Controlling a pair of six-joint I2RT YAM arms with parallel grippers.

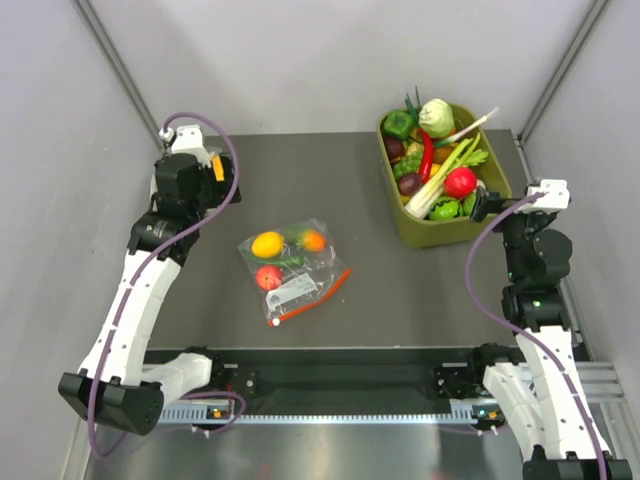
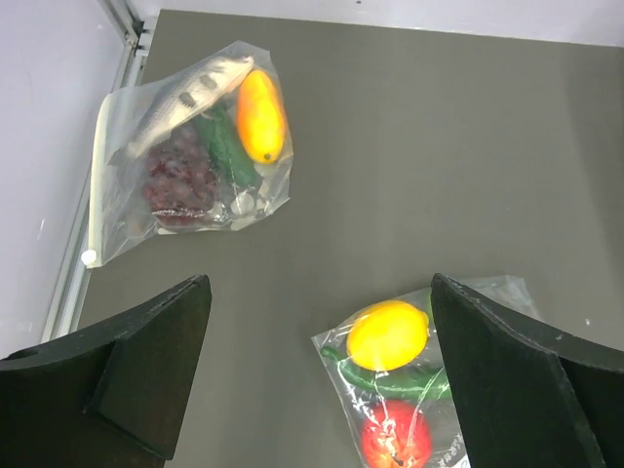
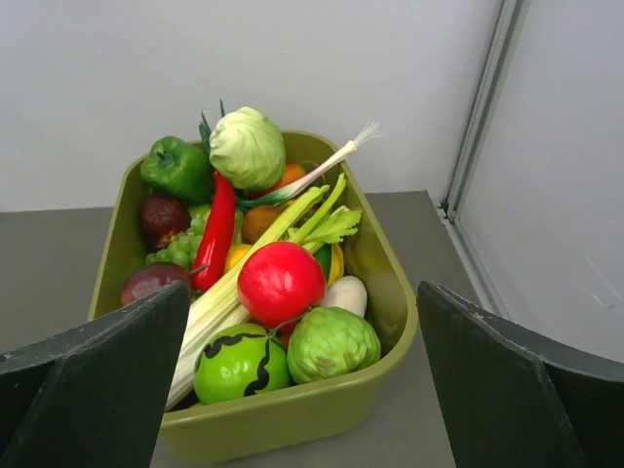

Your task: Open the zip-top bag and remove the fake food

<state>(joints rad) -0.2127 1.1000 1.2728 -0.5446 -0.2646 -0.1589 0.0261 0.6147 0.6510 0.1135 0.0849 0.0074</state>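
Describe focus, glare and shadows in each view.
Top external: even soft light, faint shadows, slight sheen on the zip-top bag. Left wrist: the zip-top bag is sharp with pale glare patches; the left end effector is dark and soft-edged. Right wrist: the green bin is crisp; the right end effector is dim and blurred.

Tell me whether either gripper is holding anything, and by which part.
Nothing is held. The left gripper hangs open above the grey table; the right gripper hangs open before the olive-green plastic bin of toy produce.
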